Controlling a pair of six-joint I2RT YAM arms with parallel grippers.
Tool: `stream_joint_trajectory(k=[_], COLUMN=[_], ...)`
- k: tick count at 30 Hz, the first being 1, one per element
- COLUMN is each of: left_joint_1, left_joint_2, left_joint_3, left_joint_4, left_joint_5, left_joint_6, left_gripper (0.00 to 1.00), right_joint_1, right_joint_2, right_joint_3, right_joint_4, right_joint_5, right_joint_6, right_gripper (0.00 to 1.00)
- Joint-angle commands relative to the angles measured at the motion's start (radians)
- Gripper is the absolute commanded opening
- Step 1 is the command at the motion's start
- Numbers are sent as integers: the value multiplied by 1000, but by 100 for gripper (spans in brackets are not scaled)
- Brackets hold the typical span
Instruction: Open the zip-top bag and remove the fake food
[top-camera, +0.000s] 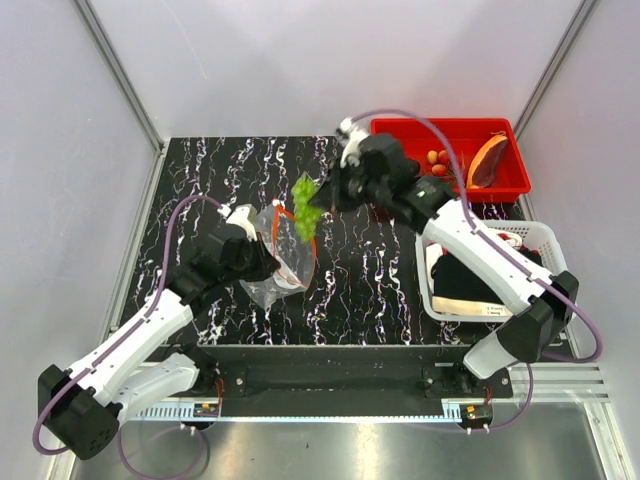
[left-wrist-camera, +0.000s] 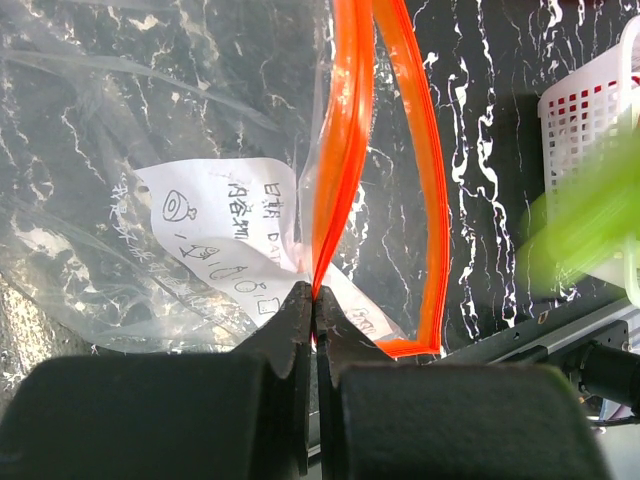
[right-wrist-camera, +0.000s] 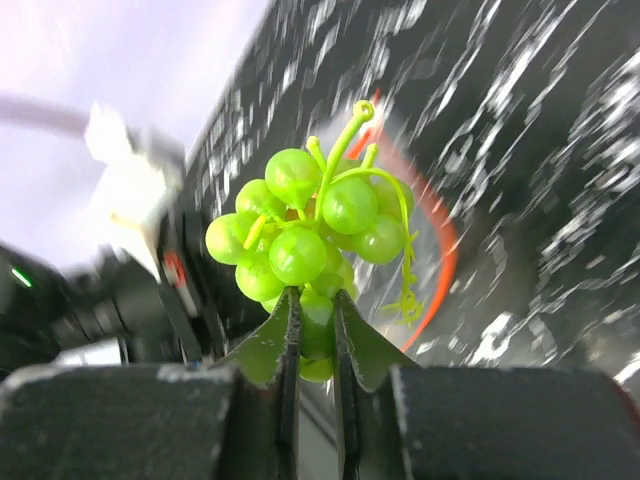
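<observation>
The clear zip-top bag (top-camera: 272, 285) lies left of centre, its orange-red zip strip (left-wrist-camera: 432, 190) spread into an open loop and its white label (left-wrist-camera: 225, 225) showing. My left gripper (top-camera: 264, 262) is shut on one side of the strip (left-wrist-camera: 316, 296) at the bag's mouth. My right gripper (top-camera: 325, 197) is shut on a bunch of green fake grapes (right-wrist-camera: 310, 225) and holds it in the air just above the mouth (top-camera: 305, 212). The bag's orange rim (right-wrist-camera: 443, 250) shows blurred behind the grapes. No other food shows inside the bag.
A red bin (top-camera: 400, 128) at the back right holds small red tomatoes (top-camera: 437, 158) and a reddish-brown slice (top-camera: 487, 164). A white mesh basket (top-camera: 545, 238) with a dark item stands at the right, also in the left wrist view (left-wrist-camera: 590, 105).
</observation>
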Motion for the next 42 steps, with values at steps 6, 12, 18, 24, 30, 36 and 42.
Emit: stream_joint_trajectory(k=[6, 12, 18, 24, 30, 36, 42], left_joint_1=[4, 4, 4, 6, 6, 9, 20], left_joint_2=[3, 10, 18, 20, 62, 73, 101], left_joint_3=[-15, 0, 14, 5, 20, 36, 58], left_joint_4=[54, 63, 67, 67, 69, 60, 32], left_joint_5=[28, 60, 84, 65, 64, 56, 62], left_joint_6=[6, -2, 3, 21, 29, 33, 44], left_gripper=[0, 0, 0, 0, 0, 0, 0], right_joint_1=[-366, -622, -807, -907, -963, -975, -973], right_joint_2=[43, 194, 438, 644, 813, 902, 879], right_joint_3=[182, 294, 447, 616, 751, 852, 915], right_joint_4=[22, 48, 74, 78, 51, -14, -121], right_joint_5=[-65, -10, 76, 34, 61, 75, 105], right_joint_6=[-78, -150, -170, -156, -127, -104, -112], right_gripper=[6, 5, 5, 6, 13, 40, 68])
